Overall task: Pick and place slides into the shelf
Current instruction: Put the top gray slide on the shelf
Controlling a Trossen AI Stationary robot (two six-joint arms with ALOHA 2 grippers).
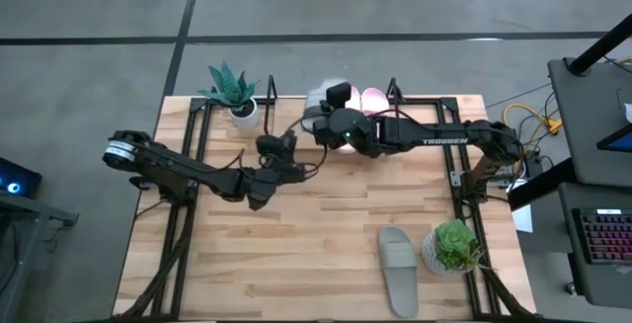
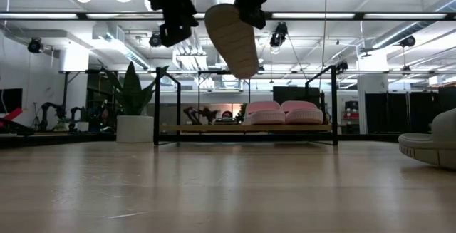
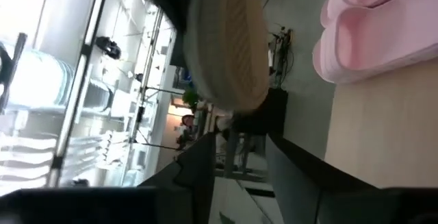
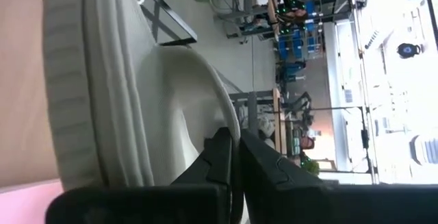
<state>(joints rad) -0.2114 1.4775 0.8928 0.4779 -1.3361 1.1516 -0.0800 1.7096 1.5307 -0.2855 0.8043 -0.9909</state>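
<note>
One grey-green slide (image 2: 231, 37) hangs high above the table, its ribbed sole facing the near edge, with my right gripper (image 4: 231, 145) shut on it. My left gripper (image 3: 236, 145) is open just left of that slide, touching nothing. Two pale pink slides (image 2: 281, 112) rest sole down on the shelf's wooden board (image 2: 206, 127) at the far edge. A second grey-green slide (image 1: 398, 269) lies sole down on the table at the near right. My right gripper pinches the curved edge of the slide's broad strap (image 4: 222, 114) between its two fingers. It reaches in from the table's right, slanting slightly down. The slide is lifted clear of table and shelf and hangs tilted below the fingers, one end (image 2: 242, 69) lowest.
A potted plant (image 1: 232, 91) stands at the far left beside the shelf, and another (image 1: 454, 247) at the near right next to the lying slide. The shelf's left half (image 2: 192, 127) is bare. Black arm-mount frames (image 1: 188, 214) run along both table sides.
</note>
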